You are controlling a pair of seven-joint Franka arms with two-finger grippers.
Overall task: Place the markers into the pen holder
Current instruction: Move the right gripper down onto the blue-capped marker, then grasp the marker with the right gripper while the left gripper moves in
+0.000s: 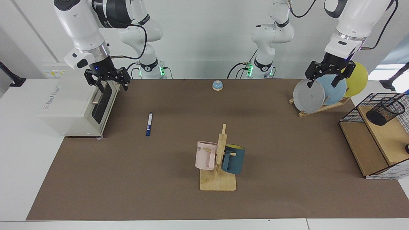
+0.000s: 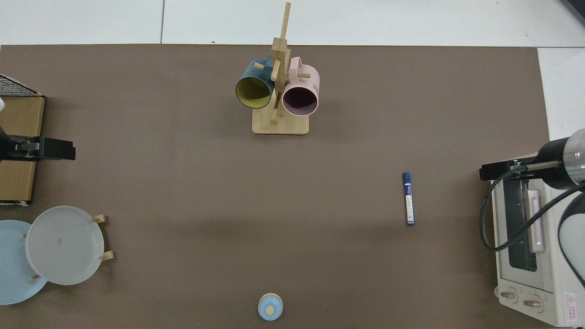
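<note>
The marker [image 1: 149, 124] [image 2: 408, 198], white with a blue cap and blue end, lies flat on the brown mat, left of centre in the facing view. The pen holder [image 1: 385, 111], a small black mesh cup, leans tilted on the upper wooden shelf at the far right; the top view does not show it. My right gripper [image 1: 114, 89] [image 2: 484, 172] hangs open over the toaster oven's front, off to the side of the marker. My left gripper [image 1: 321, 85] [image 2: 68, 151] hangs open, holding nothing, in front of the plate rack.
A white toaster oven [image 1: 76, 107] stands at the mat's left edge. A wooden mug tree [image 1: 220, 159] carries a pink and a dark blue mug. A plate rack [image 1: 319, 92] holds three plates. A blue bell [image 1: 217, 85] sits at the back. A wire basket frame [image 1: 374, 143] encloses wooden shelves.
</note>
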